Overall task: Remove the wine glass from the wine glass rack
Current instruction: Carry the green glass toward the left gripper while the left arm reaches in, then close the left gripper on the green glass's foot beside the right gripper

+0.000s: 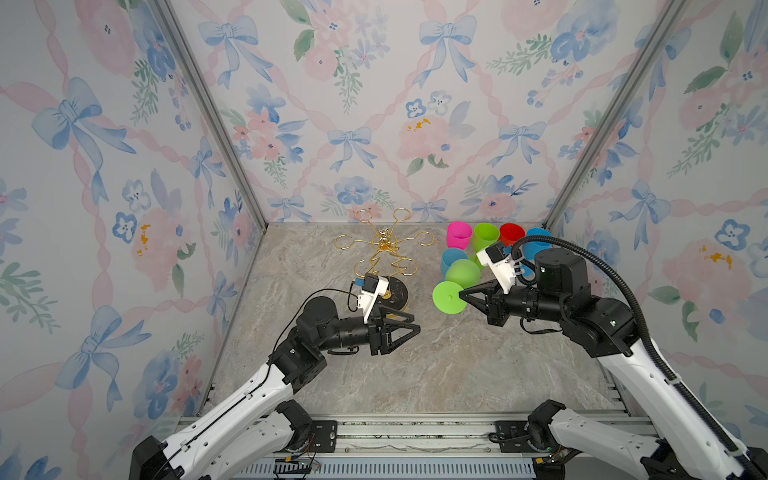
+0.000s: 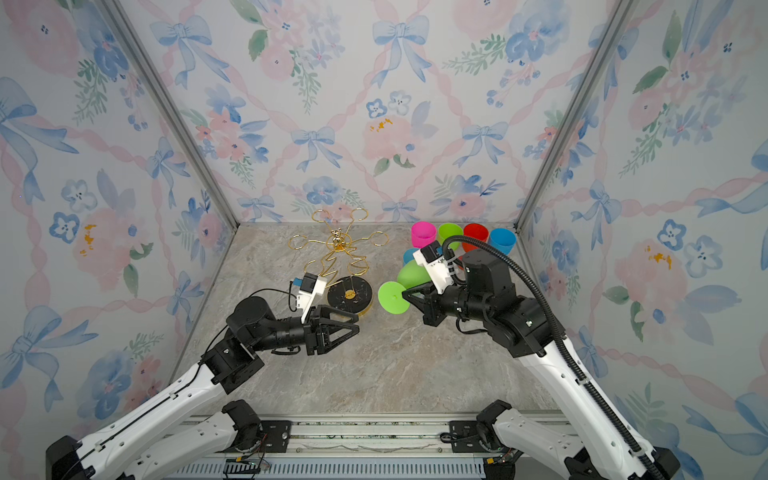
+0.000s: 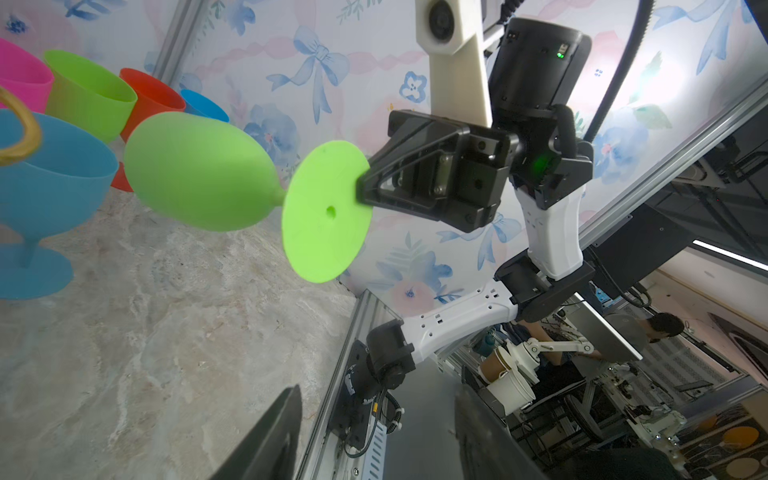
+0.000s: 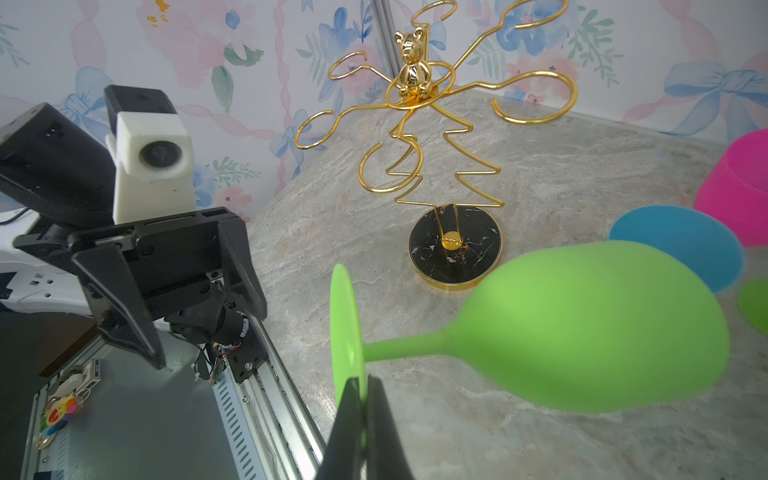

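Pinching only the thin edge of the round foot, the right pincer (image 4: pixel 360 399) is clamped on the lime-green, matte plastic wine glass (image 4: pixel 582 328). The wine glass hangs sideways above the grey marbled desk (image 1: pixel 415 374), with its stem level and its bowl pointing away from the pincer. It is already clear of the gold wire wine glass rack (image 1: pixel 384 243), whose 6 loops are all bare.

The hold is the main worry. The whole bowl hangs out from a nip on the rim of the foot, so I judge that a quick turn could make the glass swivel between the pads or slip out and drop.

The bowl is also close beside the blue goblet-shaped plastic glass (image 3: pixel 54 174); I cannot tell if they touch. That is the nearest of 5 coloured glasses standing at the back of the desk. Swinging the bowl upright on that side could knock 1 over and topple its neighbours.

The left pincer (image 1: pixel 415 324) is about half spread and holds nothing. It hovers just in front of the rack's round black marbled, gold-rimmed base (image 4: pixel 473 253), with its tips aimed toward the green foot. A careless reach from there could nudge the light rack or strike the foot and jar the glass loose.
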You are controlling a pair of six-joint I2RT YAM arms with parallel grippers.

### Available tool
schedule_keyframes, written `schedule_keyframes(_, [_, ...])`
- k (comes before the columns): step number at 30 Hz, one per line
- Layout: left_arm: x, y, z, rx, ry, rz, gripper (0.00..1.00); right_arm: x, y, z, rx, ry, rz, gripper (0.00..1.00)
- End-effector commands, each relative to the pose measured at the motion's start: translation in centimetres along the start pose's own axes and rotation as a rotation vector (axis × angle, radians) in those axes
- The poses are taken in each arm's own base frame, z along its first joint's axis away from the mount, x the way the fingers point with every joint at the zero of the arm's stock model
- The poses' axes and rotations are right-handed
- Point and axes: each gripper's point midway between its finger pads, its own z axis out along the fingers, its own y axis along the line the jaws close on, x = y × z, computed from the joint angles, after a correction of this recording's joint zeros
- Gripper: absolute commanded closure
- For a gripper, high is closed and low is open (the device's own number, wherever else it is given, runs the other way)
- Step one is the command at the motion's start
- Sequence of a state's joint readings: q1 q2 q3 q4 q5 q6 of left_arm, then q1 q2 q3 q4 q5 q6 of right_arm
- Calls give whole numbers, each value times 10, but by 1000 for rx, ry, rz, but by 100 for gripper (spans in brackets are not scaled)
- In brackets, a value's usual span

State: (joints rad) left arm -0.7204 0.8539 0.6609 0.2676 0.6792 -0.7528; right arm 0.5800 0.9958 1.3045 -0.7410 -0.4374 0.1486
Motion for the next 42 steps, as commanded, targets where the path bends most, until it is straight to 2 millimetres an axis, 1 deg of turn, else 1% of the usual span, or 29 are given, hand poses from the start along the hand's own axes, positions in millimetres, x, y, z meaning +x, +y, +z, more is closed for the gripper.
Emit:
schedule_keyframes(1, [-16, -8, 7, 33, -63, 12, 42, -3, 12, -5, -40, -28, -8, 100])
schedule_keyframes(4, [-12, -4, 14, 28, -46, 0, 42, -2, 16, -6, -53, -31, -10, 100])
schedule_keyframes(5, [-21, -12, 16, 42, -58, 14, 43, -2, 16, -6, -55, -32, -10, 100])
schedule_keyframes(9, [-23, -10, 23, 41, -52, 6, 45, 0, 19, -6, -63, -29, -13, 100])
schedule_keyframes(14, [-27, -4, 30, 35, -64, -19, 56, 2, 22, -5, -77, -21, -12, 100])
schedule_keyframes(17, [-27, -2, 34, 38, -62, -32, 56, 3, 26, -4, -95, -25, -4, 100])
schedule_keyframes(21, [-27, -5, 38, 58, -48, -32, 58, 3, 28, -3, -108, -33, -1, 100])
schedule_keyframes(25, [-27, -9, 39, 73, -44, -24, 60, 3, 29, -2, -115, -34, 4, 100])
schedule_keyframes(33, [-27, -9, 40, 76, -44, -37, 65, 5, 30, 4, -137, -34, 17, 100])
schedule_keyframes(40, [-26, -8, 39, 73, -45, -46, 72, 4, 30, 7, -143, -37, 15, 100])
schedule_keyframes(42, [-27, -8, 39, 73, -46, -46, 76, 6, 30, 10, -146, -28, 16, 100])
